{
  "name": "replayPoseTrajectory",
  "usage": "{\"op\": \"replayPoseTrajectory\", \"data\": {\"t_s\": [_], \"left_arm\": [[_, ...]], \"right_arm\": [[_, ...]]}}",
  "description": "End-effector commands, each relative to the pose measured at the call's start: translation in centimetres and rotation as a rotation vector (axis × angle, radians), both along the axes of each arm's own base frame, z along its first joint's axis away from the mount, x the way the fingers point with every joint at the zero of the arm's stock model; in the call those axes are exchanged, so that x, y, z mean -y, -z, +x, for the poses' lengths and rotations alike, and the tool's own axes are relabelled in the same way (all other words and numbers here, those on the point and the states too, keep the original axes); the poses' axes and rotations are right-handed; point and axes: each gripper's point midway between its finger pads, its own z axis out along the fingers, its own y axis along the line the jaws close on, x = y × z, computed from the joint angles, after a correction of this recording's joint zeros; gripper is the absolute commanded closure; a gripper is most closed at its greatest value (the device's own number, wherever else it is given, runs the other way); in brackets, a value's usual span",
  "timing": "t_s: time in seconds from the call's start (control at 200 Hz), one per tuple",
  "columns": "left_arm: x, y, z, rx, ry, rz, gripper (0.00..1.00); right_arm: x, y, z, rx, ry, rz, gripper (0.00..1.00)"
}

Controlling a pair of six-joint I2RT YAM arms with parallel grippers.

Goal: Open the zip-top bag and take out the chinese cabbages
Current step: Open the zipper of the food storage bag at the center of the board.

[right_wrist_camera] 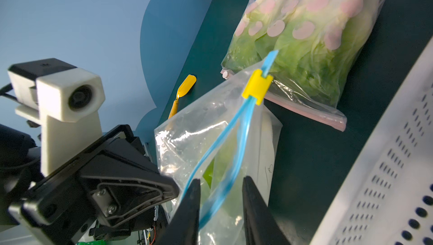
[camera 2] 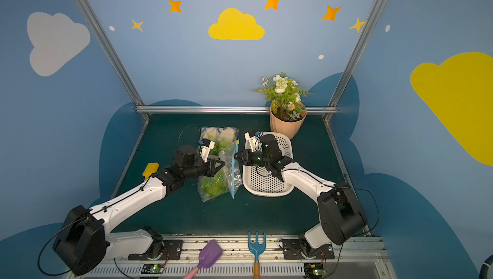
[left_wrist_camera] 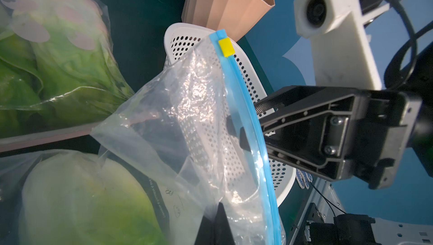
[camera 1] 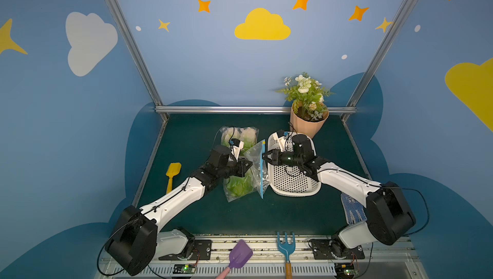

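— Where do we have the zip-top bag (camera 1: 255,161)?

— It is mid-table on the dark mat (camera 1: 213,216), with its mouth edge lifted between our two grippers. Our left gripper (camera 1: 249,164) is clenched on the clear film just under the mouth. In its wrist view the fingers (left_wrist_camera: 212,227) pinch the plastic.

— And our right gripper (right_wrist_camera: 221,186)?

— Its fingers stand apart and grasp nothing. One side of the blue zip strip (left_wrist_camera: 234,75) runs loose through the gap, and the other side passes behind one finger.

— The chinese cabbages (camera 1: 237,187)?

— They are inside the bag, on the left gripper's side of the mouth, and neither gripper touches them. We see green through the parted mouth in the right wrist view. We cannot count the heads through the film.

— Which way do they point?

— Their long axis runs far to near, with the green leaves toward our bases. In both top views the left arm hides the stem ends. The zip strip runs the same way along the bag's right edge. The yellow slider (right_wrist_camera: 257,89) sits at its far end, and the two sides part nearer to us.

— What crowds us?

— A white perforated basket (camera 1: 293,181) sits just right of the bag, under our right arm. A second bag with pink dots (camera 1: 240,135), holding leafy heads, lies just beyond. A flower pot (camera 1: 306,124) stands behind the basket, and a yellow spade (camera 1: 173,171) lies well to the left.
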Motion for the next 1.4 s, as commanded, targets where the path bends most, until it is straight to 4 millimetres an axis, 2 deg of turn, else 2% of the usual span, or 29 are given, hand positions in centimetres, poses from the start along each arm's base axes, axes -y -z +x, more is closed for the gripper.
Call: {"op": "replayPoseTrajectory", "data": {"t_s": [0.0,0.12,0.255,0.506,0.751,0.811,0.841,0.866,0.886,0.966,1.031,1.111,1.166,1.206,1.291,1.356,1.397], "left_arm": [[0.6,-0.9,-0.5,0.030,0.043,-0.034,0.95],[0.3,-0.7,-0.5,0.033,0.031,-0.014,0.95],[-1.4,-0.6,0.6,0.050,-0.072,0.052,0.96],[-7.4,-0.6,3.6,0.073,-0.368,0.172,0.95],[-11.0,-1.1,5.3,0.064,-0.484,0.213,0.95],[-10.7,-1.7,5.3,0.060,-0.467,0.209,0.93],[-10.3,-2.2,5.2,0.062,-0.446,0.198,0.82],[-9.9,-2.8,5.1,0.065,-0.426,0.185,0.64],[-9.6,-3.1,5.0,0.067,-0.408,0.172,0.55],[-8.3,-5.0,4.5,0.092,-0.338,0.120,0.45],[-7.5,-6.4,3.9,0.112,-0.286,0.082,0.31],[-7.0,-8.0,3.1,0.123,-0.259,0.045,0.31],[-6.3,-9.0,2.3,0.135,-0.230,0.022,0.43],[-5.6,-9.5,1.7,0.144,-0.205,0.012,0.47],[-3.3,-10.0,-0.2,0.159,-0.125,0.041,0.45],[-1.6,-9.6,-1.6,0.152,-0.067,0.097,0.40],[-1.2,-9.0,-1.8,0.149,-0.078,0.153,0.37]], "right_arm": [[-0.8,-1.7,0.3,0.026,-0.029,0.029,0.80],[-0.7,-2.0,0.1,0.033,-0.039,0.020,1.00],[0.1,-2.1,-0.2,0.052,-0.025,-0.020,1.00],[2.0,-2.0,-1.5,0.079,-0.009,-0.114,1.00],[3.1,-2.5,-3.2,0.099,-0.024,-0.128,1.00],[3.0,-2.9,-3.3,0.103,-0.034,-0.113,1.00],[2.8,-3.0,-3.5,0.103,-0.045,-0.105,1.00],[2.7,-3.1,-3.5,0.101,-0.052,-0.101,1.00],[2.6,-3.2,-3.6,0.101,-0.058,-0.097,1.00],[2.3,-3.5,-3.6,0.103,-0.068,-0.087,1.00],[2.1,-3.8,-3.5,0.107,-0.073,-0.077,1.00],[1.8,-4.3,-3.6,0.111,-0.084,-0.062,1.00],[1.6,-4.6,-3.8,0.116,-0.093,-0.055,1.00],[1.4,-4.7,-3.9,0.117,-0.096,-0.050,1.00],[1.2,-5.1,-4.1,0.123,-0.105,-0.042,1.00],[1.0,-5.3,-4.3,0.126,-0.111,-0.038,1.00],[1.0,-5.4,-4.4,0.130,-0.113,-0.034,1.00]]}}
